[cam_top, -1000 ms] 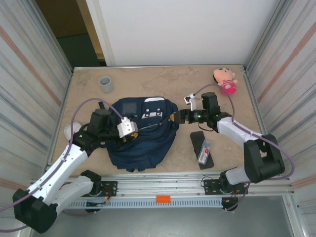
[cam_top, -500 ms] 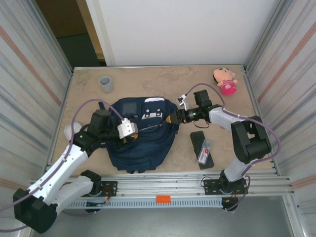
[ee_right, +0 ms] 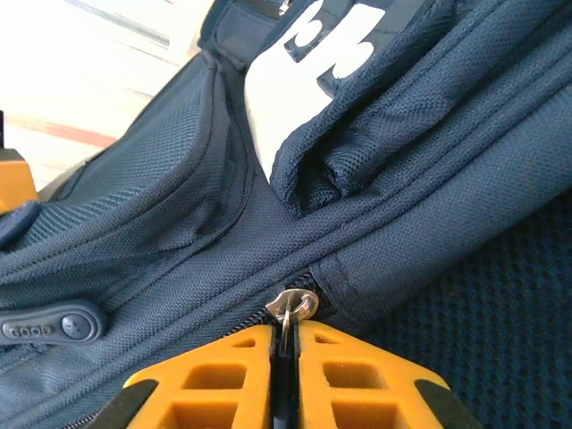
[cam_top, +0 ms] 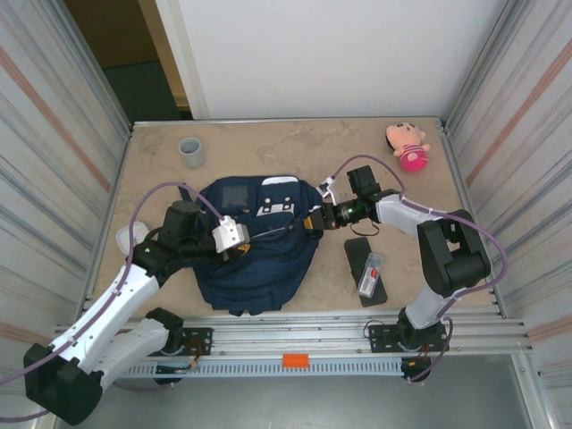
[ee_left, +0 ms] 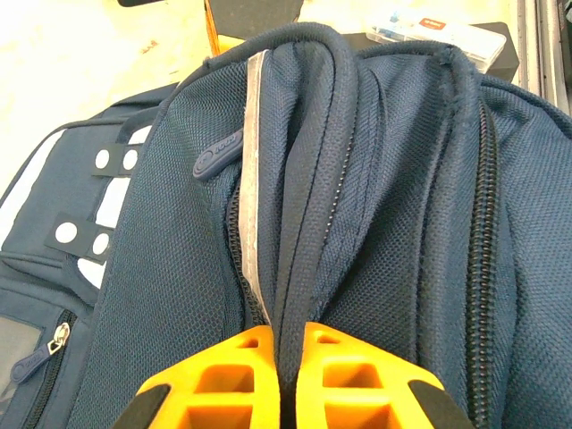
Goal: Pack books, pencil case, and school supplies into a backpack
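Fabric sits between both my pincers. The left pincer [ee_left: 290, 332] is pressed together on a raised fold of the backpack [cam_top: 255, 264]; the right pincer [ee_right: 284, 338] is clamped on the metal zip pull [ee_right: 291, 306] at the bag's right edge. Bare table [cam_top: 295, 147] opens behind the bag — its near hem hugs the front edge. The pencil case [cam_top: 356, 250] lies just right, the whitish packet [cam_top: 370, 273] seemingly resting on it.

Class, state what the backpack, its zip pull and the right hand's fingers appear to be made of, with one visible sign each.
Backpack: woven synthetic fabric, probably nylon or polyester, matte; a fine mesh weave shows.
Zip pull: likely metal; silvery and glinting.
Right hand fingers: seemingly hard plastic; even orange with moulded ribs.
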Action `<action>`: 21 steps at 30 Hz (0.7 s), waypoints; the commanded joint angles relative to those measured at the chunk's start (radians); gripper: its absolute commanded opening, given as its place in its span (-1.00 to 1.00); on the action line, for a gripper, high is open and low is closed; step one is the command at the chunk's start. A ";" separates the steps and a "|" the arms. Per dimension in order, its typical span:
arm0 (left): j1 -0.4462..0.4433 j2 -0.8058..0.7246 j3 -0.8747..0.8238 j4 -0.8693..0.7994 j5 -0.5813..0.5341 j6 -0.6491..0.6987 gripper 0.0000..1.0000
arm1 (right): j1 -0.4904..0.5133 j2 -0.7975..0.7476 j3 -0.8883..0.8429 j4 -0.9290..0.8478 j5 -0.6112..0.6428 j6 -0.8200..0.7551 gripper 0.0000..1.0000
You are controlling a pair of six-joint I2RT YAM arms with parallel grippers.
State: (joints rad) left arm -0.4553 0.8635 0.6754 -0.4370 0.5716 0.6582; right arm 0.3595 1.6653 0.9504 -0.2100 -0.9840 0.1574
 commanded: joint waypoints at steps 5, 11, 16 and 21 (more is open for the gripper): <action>0.004 -0.027 0.014 0.108 -0.007 0.016 -1.00 | 0.009 -0.119 0.003 -0.024 0.062 0.030 -1.00; -0.024 0.027 0.043 0.073 -0.186 -0.001 -1.00 | 0.045 -0.216 0.055 -0.195 0.151 -0.018 -1.00; -0.108 0.080 0.069 0.066 -0.329 -0.004 -1.00 | 0.134 -0.237 0.125 -0.356 0.234 -0.027 -1.00; -0.120 0.117 0.070 0.092 -0.428 -0.054 -1.00 | 0.165 -0.271 0.117 -0.418 0.199 -0.010 -1.00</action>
State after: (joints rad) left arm -0.5812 0.9672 0.7052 -0.4149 0.2951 0.6453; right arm 0.5091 1.4490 1.0531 -0.5419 -0.7326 0.1562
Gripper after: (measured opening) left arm 0.066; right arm 0.037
